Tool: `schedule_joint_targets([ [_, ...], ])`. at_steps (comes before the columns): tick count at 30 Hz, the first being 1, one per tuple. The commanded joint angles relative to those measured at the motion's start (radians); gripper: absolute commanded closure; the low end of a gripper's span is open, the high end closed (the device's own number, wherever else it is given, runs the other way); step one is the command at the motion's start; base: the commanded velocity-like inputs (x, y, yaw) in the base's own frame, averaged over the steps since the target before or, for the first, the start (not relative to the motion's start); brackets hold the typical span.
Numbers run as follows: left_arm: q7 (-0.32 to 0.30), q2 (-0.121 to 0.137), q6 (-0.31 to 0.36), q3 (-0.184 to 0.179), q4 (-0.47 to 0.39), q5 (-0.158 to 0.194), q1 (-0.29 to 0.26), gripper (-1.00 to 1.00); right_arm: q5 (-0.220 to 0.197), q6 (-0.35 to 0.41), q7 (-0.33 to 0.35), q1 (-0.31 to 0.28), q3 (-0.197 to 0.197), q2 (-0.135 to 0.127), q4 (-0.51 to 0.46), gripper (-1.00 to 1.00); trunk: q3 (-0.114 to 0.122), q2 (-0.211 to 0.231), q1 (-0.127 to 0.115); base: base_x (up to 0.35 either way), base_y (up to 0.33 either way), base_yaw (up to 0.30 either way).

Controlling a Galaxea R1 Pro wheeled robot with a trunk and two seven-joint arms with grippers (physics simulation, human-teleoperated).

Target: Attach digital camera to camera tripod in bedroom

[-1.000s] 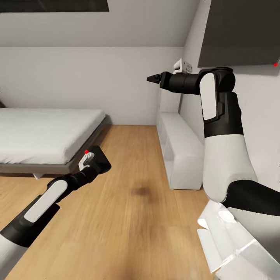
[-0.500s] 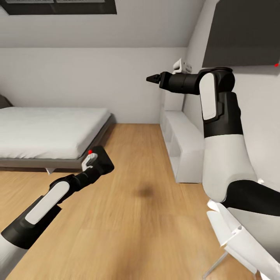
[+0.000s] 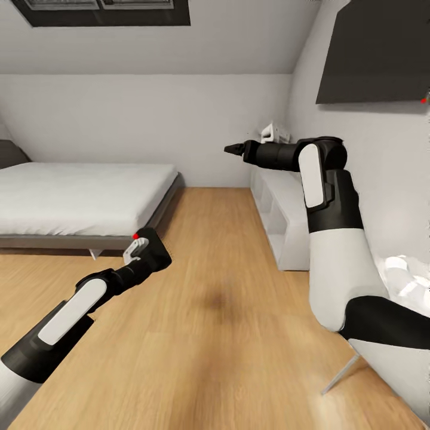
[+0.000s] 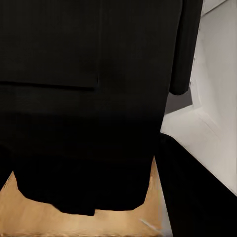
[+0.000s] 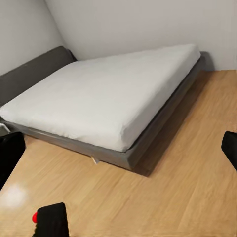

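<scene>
In the head view the digital camera (image 3: pixel 156 254), a small black box with a red button on its top corner, is held out low over the wood floor. My left gripper (image 3: pixel 142 251) is shut on it. In the left wrist view the camera's dark body (image 4: pixel 89 98) sits right up against the lens. My right gripper (image 3: pixel 230 149) is raised at shoulder height near the right wall, open and empty, with its fingertips (image 5: pixel 229 148) far apart. The right wrist view looks down on the camera (image 5: pixel 52 221) and the bed. The camera tripod is out of view.
A grey-framed bed (image 3: pixel 77 200) with a white mattress stands at the left. Low white cube shelves (image 3: pixel 280 215) run along the right wall under a dark panel (image 3: pixel 376 48). A white object on a thin metal leg (image 3: pixel 340 373) is at the lower right. Open wood floor (image 3: pixel 221 310) lies ahead.
The whole view has swung left, so bed and shelves sit further right in the picture. My right arm has lowered a little. The left gripper still holds the camera.
</scene>
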Motion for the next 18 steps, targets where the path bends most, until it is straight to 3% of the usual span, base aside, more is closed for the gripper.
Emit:
schedule_joint_targets([
  [1, 0.007, 0.001, 0.001, -0.001, -0.001, 0.004, -0.001, 1.00, 0.004, 0.005, 0.009, 0.017, -0.003, 0.001, -0.009, -1.00, -0.001, -0.001, -0.001, -0.297, 0.161, 0.000],
  [3, 0.013, 0.001, 0.001, -0.001, -0.001, 0.004, -0.001, 1.00, 0.003, 0.005, 0.010, 0.059, -0.003, 0.001, -0.030, -1.00, -0.001, -0.001, -0.001, -0.299, 0.155, 0.000],
  [6, 0.019, 0.000, 0.001, -0.001, -0.001, 0.003, -0.001, 1.00, 0.003, 0.005, 0.011, 0.166, -0.001, 0.001, -0.082, -1.00, -0.001, -0.001, -0.001, -0.301, 0.145, 0.000],
  [9, 0.023, 0.001, 0.001, -0.001, -0.001, 0.003, -0.001, 1.00, 0.004, 0.005, 0.011, 0.318, 0.001, 0.002, -0.154, -1.00, -0.001, -0.001, -0.001, -0.303, 0.131, 0.000],
  [14, 0.025, 0.000, 0.002, -0.002, -0.001, 0.002, -0.001, 1.00, 0.008, 0.005, 0.012, 0.498, 0.010, 0.001, -0.251, -1.00, -0.001, -0.001, -0.001, -0.311, 0.104, 0.000],
  [16, 0.025, 0.000, 0.002, -0.002, -0.001, 0.001, -0.001, 1.00, 0.010, 0.005, 0.013, 0.583, 0.040, 0.001, -0.280, -1.00, -0.001, -0.001, -0.001, -0.316, 0.079, 0.000],
  [18, 0.025, 0.000, 0.002, -0.002, -0.001, 0.000, -0.001, 1.00, 0.011, 0.005, 0.014, 0.628, 0.066, 0.000, -0.289, -1.00, -0.001, -0.001, -0.001, -0.316, 0.046, 0.000],
])
